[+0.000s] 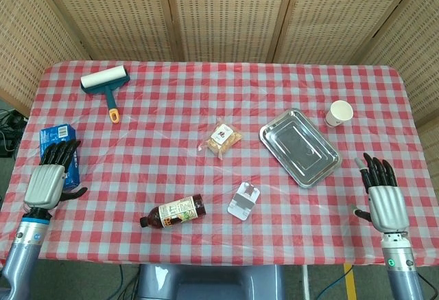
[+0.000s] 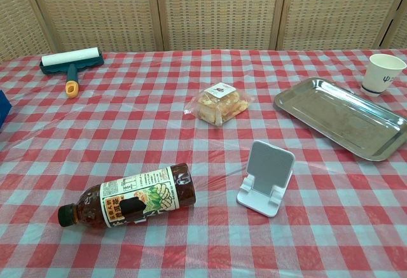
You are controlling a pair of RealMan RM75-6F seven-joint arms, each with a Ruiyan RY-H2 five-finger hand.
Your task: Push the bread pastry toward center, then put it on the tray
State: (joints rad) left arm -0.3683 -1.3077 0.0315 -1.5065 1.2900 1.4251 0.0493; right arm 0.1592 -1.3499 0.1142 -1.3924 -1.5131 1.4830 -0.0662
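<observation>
A clear-wrapped bread pastry (image 1: 221, 138) is seen beside a rectangular silver metal tray (image 1: 300, 147); left hand (image 1: 49, 177) and right hand (image 1: 381, 198) are held spread, empty.

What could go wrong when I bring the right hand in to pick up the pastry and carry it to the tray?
The bread pastry sits in a loose clear wrapper, so fingers may grab film only and let it slip. The tray lies between the right hand and the pastry; a low reach could nudge it or the paper cup beside it. The phone stand stands just in front of the pastry and might be tipped over.
</observation>
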